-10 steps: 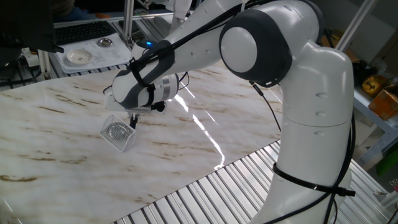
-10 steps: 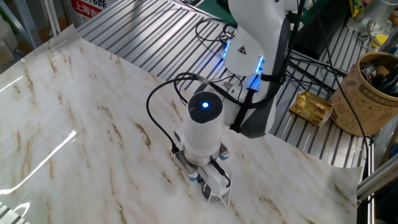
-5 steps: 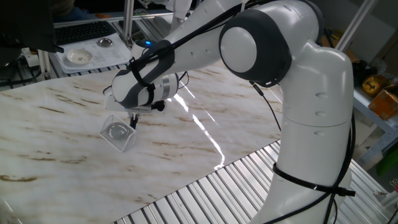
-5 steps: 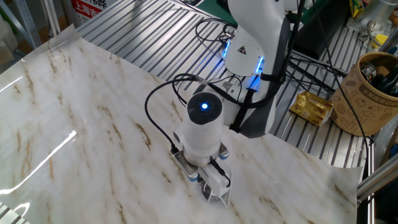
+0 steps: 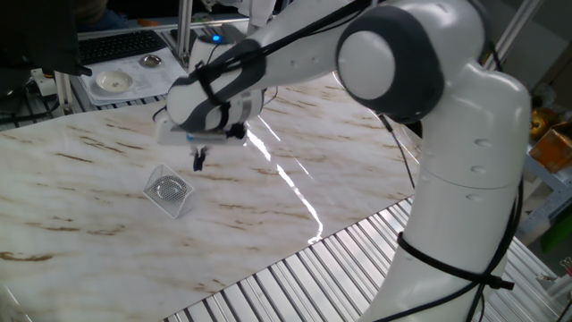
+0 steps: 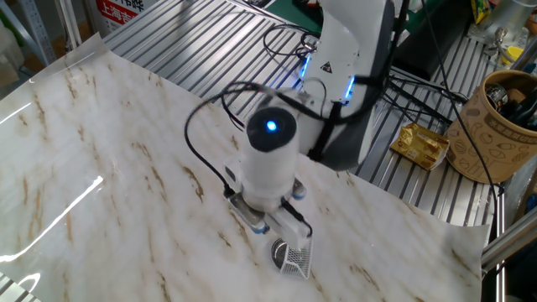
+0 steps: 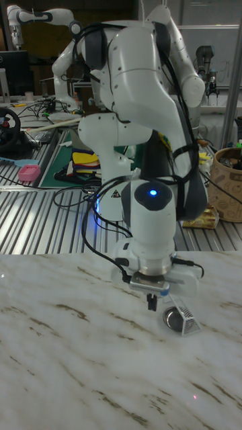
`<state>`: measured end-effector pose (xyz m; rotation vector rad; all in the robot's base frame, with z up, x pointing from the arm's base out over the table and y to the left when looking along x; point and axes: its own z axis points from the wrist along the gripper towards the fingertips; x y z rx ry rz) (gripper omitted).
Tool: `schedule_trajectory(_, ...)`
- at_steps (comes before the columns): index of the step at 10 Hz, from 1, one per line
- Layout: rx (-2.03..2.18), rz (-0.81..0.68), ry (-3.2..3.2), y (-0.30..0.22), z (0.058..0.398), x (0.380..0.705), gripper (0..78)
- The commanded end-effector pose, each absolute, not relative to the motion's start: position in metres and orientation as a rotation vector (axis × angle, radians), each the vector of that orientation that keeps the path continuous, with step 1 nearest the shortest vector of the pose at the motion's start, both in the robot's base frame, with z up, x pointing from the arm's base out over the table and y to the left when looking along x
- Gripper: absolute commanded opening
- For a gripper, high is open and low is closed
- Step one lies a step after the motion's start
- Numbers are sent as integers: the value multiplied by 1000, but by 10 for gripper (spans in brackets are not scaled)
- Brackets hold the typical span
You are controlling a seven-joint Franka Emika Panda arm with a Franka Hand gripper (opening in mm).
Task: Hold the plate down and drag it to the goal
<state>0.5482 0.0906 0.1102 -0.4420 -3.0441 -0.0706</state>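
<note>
The plate [image 5: 168, 189] is a tiny shiny silver dish lying flat on the marble table. It sits inside the goal [image 5: 182, 207], a small white mesh frame standing on the table. My gripper [image 5: 198, 162] hangs above the table, up and to the right of the plate, not touching it. Its dark fingers are pressed together with nothing between them. The other fixed view shows the plate [image 6: 283, 252] in the goal [image 6: 301, 267], just beyond the gripper [image 6: 295, 227]. In the tall view the gripper [image 7: 152, 303] hovers left of the plate [image 7: 176, 318] and the goal [image 7: 193, 326].
A grey tray [image 5: 134, 85] behind the table holds a beige saucer [image 5: 113, 81] and a small metal dish [image 5: 150, 61]. A brown patterned tub [image 6: 495, 126] and a gold packet [image 6: 422, 144] sit off the table's corner. Ribbed metal rails [image 5: 295, 277] border the marble top.
The gripper has lifted off the table and drawn back from the plate. The plate stays where it was inside the white mesh goal.
</note>
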Motion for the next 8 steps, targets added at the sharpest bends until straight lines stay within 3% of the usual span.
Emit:
schedule_trajectory(1, -304, -53, -3036, 68, 145, 546, 0)
schedule_trajectory(8, -281, -56, -3013, 59, 160, 540, 0)
